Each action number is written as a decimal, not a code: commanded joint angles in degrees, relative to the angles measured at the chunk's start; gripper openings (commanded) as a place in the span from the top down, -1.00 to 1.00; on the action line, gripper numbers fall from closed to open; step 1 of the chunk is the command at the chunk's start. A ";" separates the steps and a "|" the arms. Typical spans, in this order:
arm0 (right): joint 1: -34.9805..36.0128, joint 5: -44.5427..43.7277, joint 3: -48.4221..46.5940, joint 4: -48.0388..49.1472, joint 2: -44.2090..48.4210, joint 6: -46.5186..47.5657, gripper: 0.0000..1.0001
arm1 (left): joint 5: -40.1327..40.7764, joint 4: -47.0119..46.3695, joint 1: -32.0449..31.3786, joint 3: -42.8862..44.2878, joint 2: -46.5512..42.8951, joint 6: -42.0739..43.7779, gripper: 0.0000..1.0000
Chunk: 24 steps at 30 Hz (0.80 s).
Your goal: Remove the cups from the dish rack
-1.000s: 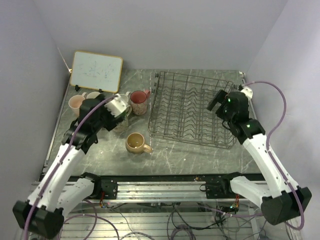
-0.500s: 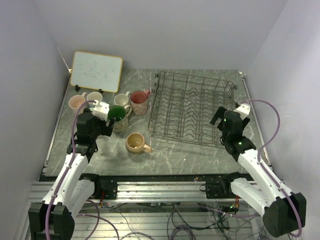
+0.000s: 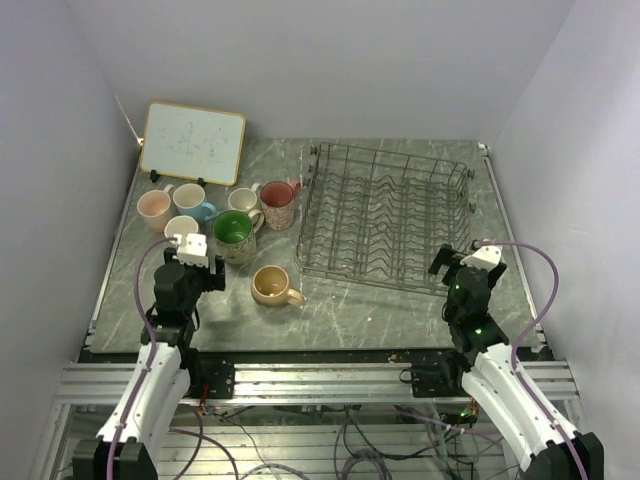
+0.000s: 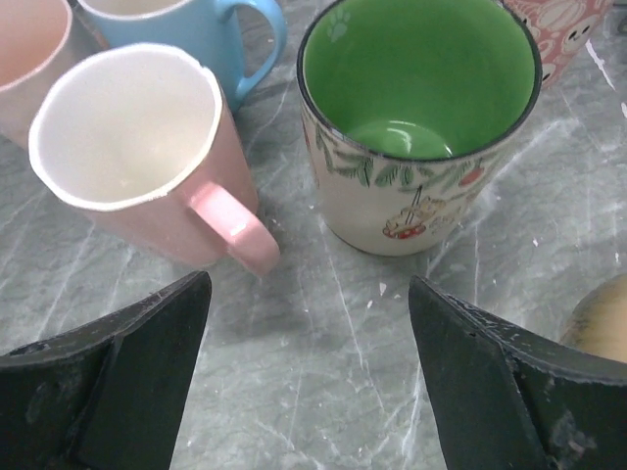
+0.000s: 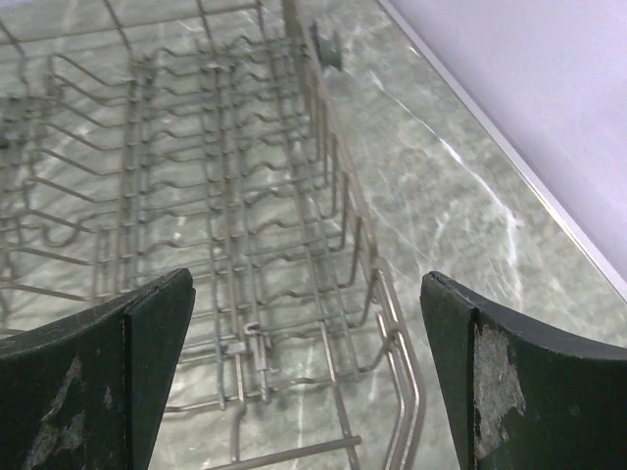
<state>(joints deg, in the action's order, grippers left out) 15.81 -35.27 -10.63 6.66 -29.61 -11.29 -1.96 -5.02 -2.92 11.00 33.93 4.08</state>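
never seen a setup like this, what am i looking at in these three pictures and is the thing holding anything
This is a robot with two arms bolted at the near edge of a table. The wide picture comes from a fixed camera above and behind the arms. The other two pictures come from small cameras on the wrists. The dark shapes at the bottom of each are that arm's own two fingers.

The left gripper is open and faces a green-lined mug and a pale pink mug. The right gripper is also open and looks over the wire dish rack, which has no cups in it.

Seven mugs in all stand on the table left of the rack, with the tan mug nearest the arms. A whiteboard stands at the back. Nothing is held.
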 commanded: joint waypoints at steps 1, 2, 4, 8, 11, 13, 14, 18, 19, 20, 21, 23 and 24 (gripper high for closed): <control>-0.21 -8.44 3.75 2.06 -0.78 -0.23 -1.00 | -0.73 -8.75 0.69 -6.17 -5.62 -1.74 -0.85; -0.16 -9.35 5.11 4.00 -1.10 -0.66 -1.00 | -0.74 -8.45 0.69 -6.73 -6.97 -1.66 -0.85; -0.19 -9.04 7.93 8.34 -1.19 -0.14 -0.99 | -1.17 -7.49 0.71 -7.48 -9.20 -1.43 -0.82; -0.26 -8.47 9.90 12.01 -3.00 0.29 -1.00 | -0.73 -7.49 0.73 -8.36 -10.66 -1.53 -0.76; -0.19 -8.05 9.54 13.01 -4.90 1.10 -1.00 | -0.29 -8.57 0.71 -8.11 -8.69 -1.90 -0.67; 0.17 -4.39 10.70 14.02 -2.96 3.65 -1.00 | 0.35 -9.10 0.67 -7.91 -7.45 -2.20 -0.69; 0.47 -2.57 11.63 14.16 -0.62 4.78 -1.00 | 0.45 -9.14 0.67 -7.85 -7.29 -2.23 -0.68; 0.62 4.54 16.29 15.17 7.45 8.66 -1.00 | 3.11 -8.37 0.76 -8.16 -9.17 -3.25 -0.72; 0.62 5.54 16.23 15.01 7.49 8.76 -1.00 | 4.25 -8.20 0.66 -8.19 -9.34 -3.81 -0.90; 0.55 5.92 15.96 15.22 6.37 8.58 -1.00 | 5.22 -8.20 0.71 -8.19 -9.41 -4.11 -1.00; 0.54 5.75 15.53 15.82 4.50 8.37 -1.00 | 5.52 -8.36 0.70 -8.20 -9.07 -4.16 -0.98; 0.53 4.94 14.64 17.45 0.51 7.99 -1.00 | 5.64 -8.94 0.76 -7.92 -7.73 -4.23 -0.98; 0.58 4.86 14.64 17.41 0.29 7.93 -1.00 | 5.88 -9.47 0.66 -7.60 -6.60 -4.44 -0.98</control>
<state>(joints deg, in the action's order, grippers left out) 16.19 -31.97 -0.47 21.56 -25.76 -4.58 1.23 -10.59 -2.76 2.92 25.34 1.08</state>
